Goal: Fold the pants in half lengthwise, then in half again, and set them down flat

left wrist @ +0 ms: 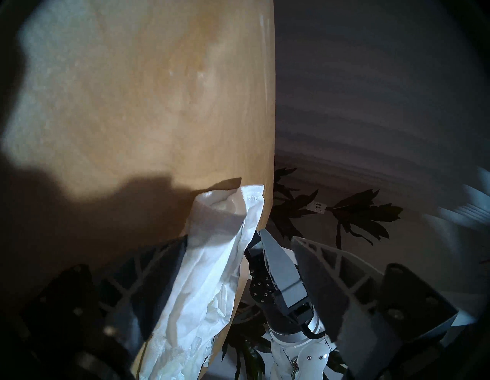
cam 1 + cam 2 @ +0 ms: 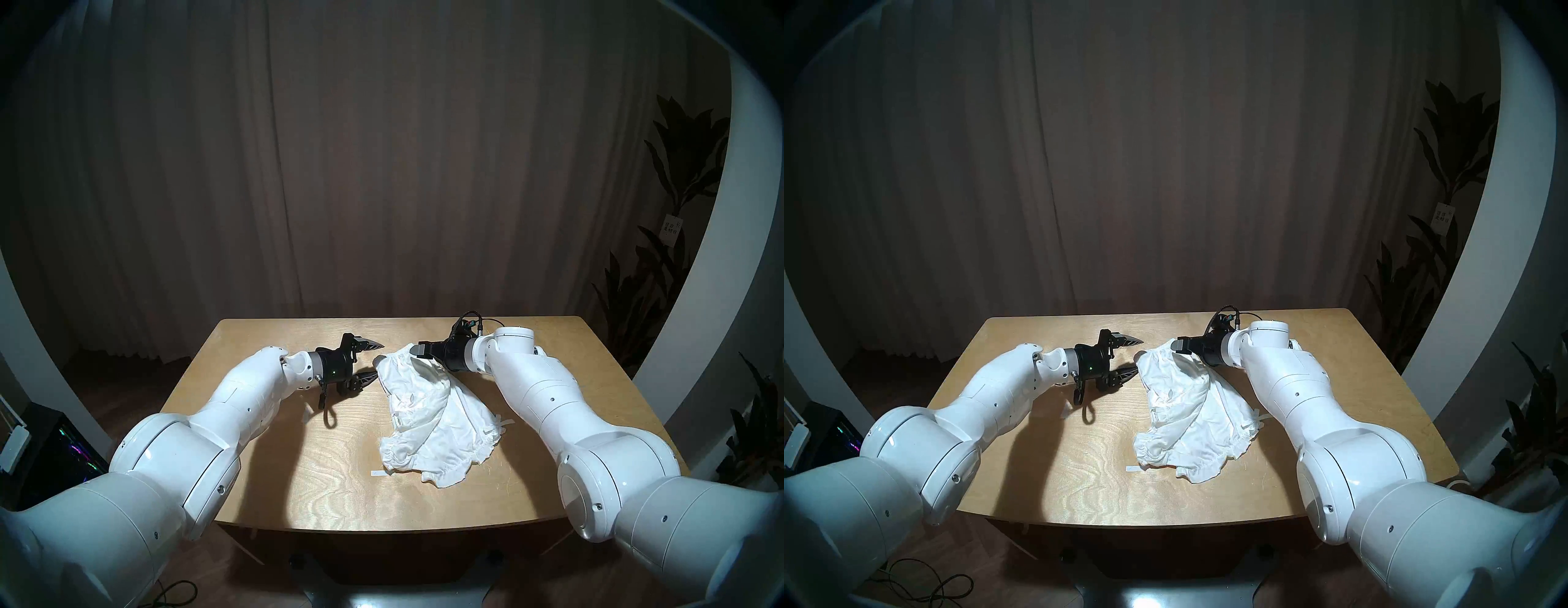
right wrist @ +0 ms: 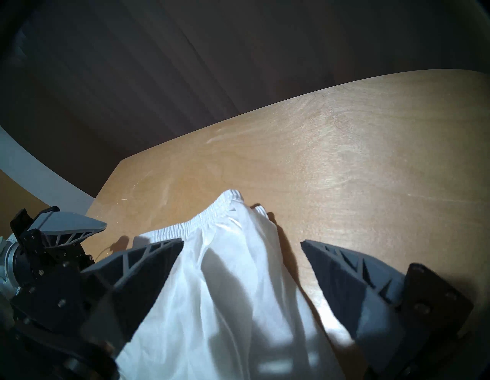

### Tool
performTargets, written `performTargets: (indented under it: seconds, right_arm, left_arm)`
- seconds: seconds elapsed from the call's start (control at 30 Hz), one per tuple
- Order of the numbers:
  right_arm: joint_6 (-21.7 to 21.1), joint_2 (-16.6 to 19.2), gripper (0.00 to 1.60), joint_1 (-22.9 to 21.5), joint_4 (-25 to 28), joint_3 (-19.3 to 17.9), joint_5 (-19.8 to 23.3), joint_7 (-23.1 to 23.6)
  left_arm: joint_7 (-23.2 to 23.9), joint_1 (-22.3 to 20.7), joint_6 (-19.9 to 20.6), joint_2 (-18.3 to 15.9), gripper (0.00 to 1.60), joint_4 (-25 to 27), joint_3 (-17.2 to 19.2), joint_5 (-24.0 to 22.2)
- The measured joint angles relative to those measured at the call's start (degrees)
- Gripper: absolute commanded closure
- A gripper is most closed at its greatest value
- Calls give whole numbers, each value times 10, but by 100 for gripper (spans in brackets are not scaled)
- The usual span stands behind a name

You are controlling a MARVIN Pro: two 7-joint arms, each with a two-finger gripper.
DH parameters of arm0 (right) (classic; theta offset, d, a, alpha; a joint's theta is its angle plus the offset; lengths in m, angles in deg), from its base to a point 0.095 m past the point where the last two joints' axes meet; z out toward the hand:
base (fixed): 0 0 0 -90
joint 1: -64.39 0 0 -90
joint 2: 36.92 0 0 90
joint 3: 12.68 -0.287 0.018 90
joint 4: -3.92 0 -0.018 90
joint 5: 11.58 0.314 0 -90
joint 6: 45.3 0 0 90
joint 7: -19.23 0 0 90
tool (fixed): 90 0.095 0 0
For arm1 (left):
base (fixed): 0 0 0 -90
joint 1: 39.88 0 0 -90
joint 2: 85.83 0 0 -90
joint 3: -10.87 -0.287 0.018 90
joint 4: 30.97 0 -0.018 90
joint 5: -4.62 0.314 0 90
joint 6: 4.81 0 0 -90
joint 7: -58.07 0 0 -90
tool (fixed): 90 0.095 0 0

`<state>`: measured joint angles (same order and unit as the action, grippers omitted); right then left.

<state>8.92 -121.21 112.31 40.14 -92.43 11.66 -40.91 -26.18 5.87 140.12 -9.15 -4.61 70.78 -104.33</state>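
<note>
The pants (image 2: 428, 416) are spread crumpled on the tabletop (image 2: 297, 475), right of centre. The left hand (image 2: 372, 358), spread wide and empty, is positioned at the waistband's 9 o'clock side. The right hand (image 3: 241, 254), also wide open, straddles the waistband without gripping. A tape strip (image 2: 376, 473) lies at the pants' 7 o'clock edge.

One table (image 2: 263, 446) for you, and on it one pair of white shorts (image 2: 432, 424), just toward 3 o'clock of centre. Two arms are in: left arm (image 2: 254, 382) and right arm (image 2: 543, 395). That makes two claws, the left claw (image 2: 379, 359) and the right claw (image 3: 242, 242), each with two fingers (image 3: 148, 265), so four in all. You can count two small tape strips: first strip (image 2: 376, 472) at the shorts' 7 o'clock, second strip (image 2: 306, 417) out at 9 o'clock. There's one more white sliver (image 2: 507, 422) at 3 o'clock, tape or ribbon, can't tell.
</note>
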Motion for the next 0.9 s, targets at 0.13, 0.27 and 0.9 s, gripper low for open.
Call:
performTargets:
  seconds: [0.13,0.27,0.9]
  right_arm:
    - [1,-2,0,-5,-10,-4,2,2]
    - [1,-3,0,-9,-19,-7,5,4]
    - [4,-4,0,-41,-69,-3,3,20]
  left_arm:
    - [16,13,0,-9,18,25,-12,4]
    - [29,26,0,-18,24,50,-23,8]
    - [71,92,1,-79,47,203,-77,45]
